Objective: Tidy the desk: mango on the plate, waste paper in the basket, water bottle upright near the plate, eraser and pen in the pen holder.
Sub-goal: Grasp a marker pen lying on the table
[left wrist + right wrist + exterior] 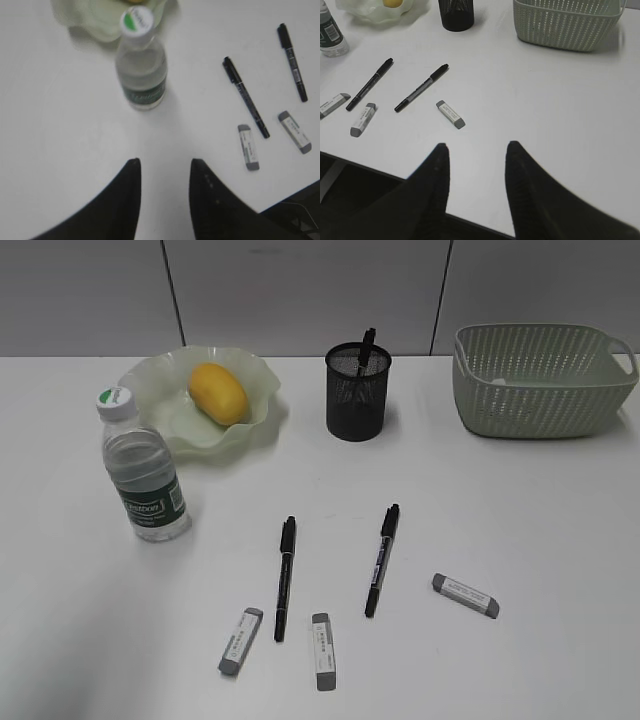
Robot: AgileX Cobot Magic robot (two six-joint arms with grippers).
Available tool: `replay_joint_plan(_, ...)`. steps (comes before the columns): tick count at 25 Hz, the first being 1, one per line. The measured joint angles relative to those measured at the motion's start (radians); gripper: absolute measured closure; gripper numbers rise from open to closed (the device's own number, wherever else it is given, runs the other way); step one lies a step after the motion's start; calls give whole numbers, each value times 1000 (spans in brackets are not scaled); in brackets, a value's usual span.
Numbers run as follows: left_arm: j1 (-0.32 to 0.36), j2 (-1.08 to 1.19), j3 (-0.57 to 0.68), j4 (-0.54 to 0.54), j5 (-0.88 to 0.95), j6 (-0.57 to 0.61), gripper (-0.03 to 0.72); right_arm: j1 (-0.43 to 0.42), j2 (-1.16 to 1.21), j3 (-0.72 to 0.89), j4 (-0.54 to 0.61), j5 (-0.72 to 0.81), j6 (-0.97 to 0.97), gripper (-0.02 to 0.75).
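Observation:
The mango [217, 392] lies in the ruffled green plate [150, 370] at the back left. The water bottle [145, 475] stands upright in front of the plate. The black mesh pen holder [357, 392] holds one pen [367, 345]. Two black pens [285, 575] [381, 558] and three grey erasers [241, 640] [323, 650] [465, 595] lie on the white desk [520, 510]. The basket [540, 380] stands at the back right; I cannot make out the waste paper. My left gripper [162, 162] is open and empty, short of the bottle [142, 75]. My right gripper [475, 146] is open and empty, near an eraser [450, 114].
Neither gripper shows in the exterior view. The desk's front edge [380, 170] runs just below the right gripper, with dark space beyond. A grey panelled wall [300, 290] stands behind the desk.

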Motion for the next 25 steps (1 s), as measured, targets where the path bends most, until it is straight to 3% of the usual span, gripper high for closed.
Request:
replay_joint_plan(3,-131,202,-118,4,-37,-36,440,0,0,1,-1,0,0,430)
replay_joint_plan(6,-267,415,-228,82,-57,-179,433,0,0,1,-1,0,0,430)
replay_joint_plan(9,-350,627,-326,125,-85,-291,367,0,-1,1,-1,0,0,430)
replay_joint_plan(12,-369,809,-416,126,-103,-358,271,0,-1,1,-2,0,0,430)
replay_joint_plan(15,-371,953,-485,123,-104,-395,237,0,-1,1,-3,0,0,430)
replay_joint_plan(20,-371,1127,-568,125,-105,-446,273,0,-1,1,-3,0,0,433)
replay_joint_plan(25,-371,1231,-625,200,-95,-518,311,0,-1,1,-4,0,0,437)
